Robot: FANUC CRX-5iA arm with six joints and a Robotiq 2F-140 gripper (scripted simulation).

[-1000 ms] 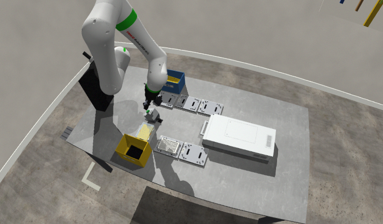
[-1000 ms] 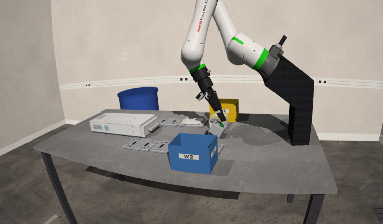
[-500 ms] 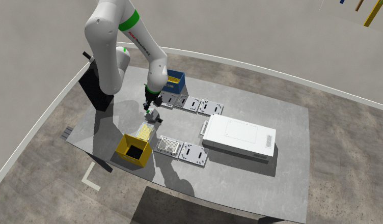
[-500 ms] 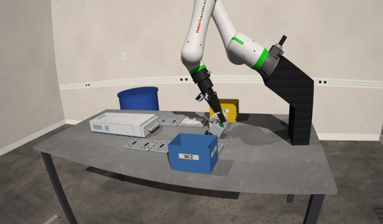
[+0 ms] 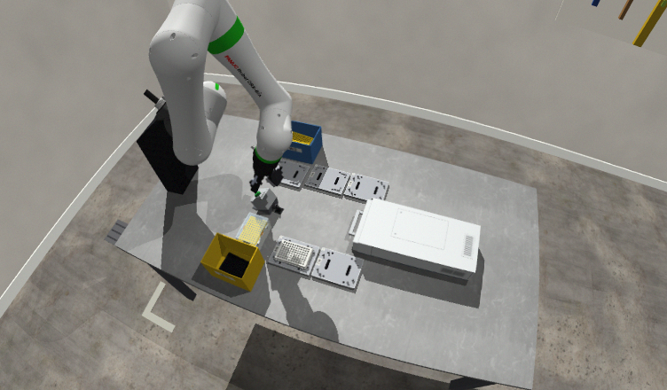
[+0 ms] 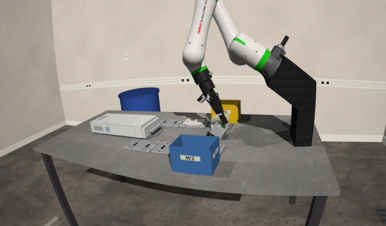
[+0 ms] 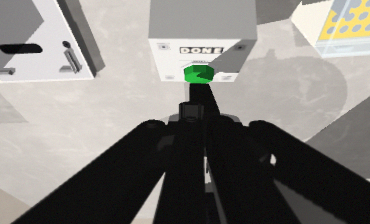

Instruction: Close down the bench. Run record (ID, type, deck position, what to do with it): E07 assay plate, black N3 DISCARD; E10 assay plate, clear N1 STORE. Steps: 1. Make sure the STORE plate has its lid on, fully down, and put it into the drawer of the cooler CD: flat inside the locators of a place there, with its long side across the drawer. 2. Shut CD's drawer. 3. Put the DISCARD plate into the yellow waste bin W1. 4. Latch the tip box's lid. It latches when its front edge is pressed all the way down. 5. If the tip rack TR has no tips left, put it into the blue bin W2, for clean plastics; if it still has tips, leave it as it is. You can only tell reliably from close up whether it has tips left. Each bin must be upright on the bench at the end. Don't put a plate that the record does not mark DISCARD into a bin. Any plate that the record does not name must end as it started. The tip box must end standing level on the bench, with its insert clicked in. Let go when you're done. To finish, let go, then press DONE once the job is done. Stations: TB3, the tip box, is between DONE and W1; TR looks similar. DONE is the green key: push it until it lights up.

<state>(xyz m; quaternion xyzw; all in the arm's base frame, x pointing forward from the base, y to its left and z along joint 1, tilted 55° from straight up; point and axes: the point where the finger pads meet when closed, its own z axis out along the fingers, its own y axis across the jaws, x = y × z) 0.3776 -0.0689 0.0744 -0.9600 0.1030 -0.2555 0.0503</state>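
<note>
My gripper point(image 7: 198, 99) is shut and empty, its tip right at the green DONE key point(image 7: 198, 74) on its small grey box point(image 5: 266, 201). The gripper also shows in the top view point(image 5: 256, 190) and in the exterior view point(image 6: 223, 123). The key looks plain green; I cannot tell whether it is lit. The tip box point(image 5: 253, 229) with yellow insert stands between the DONE box and the yellow bin W1 point(image 5: 236, 253), which holds a black plate point(image 5: 233, 264). The blue bin W2 point(image 5: 302, 144) holds a yellow tip rack point(image 5: 302, 137). The cooler point(image 5: 417, 238) has its drawer shut.
A white plate point(image 5: 292, 253) sits on a deck nest beside W1. Several empty grey nests point(image 5: 335, 180) lie in two rows. The arm's black base point(image 5: 166, 155) stands at the bench's far left. A blue barrel point(image 6: 139, 98) stands behind the bench.
</note>
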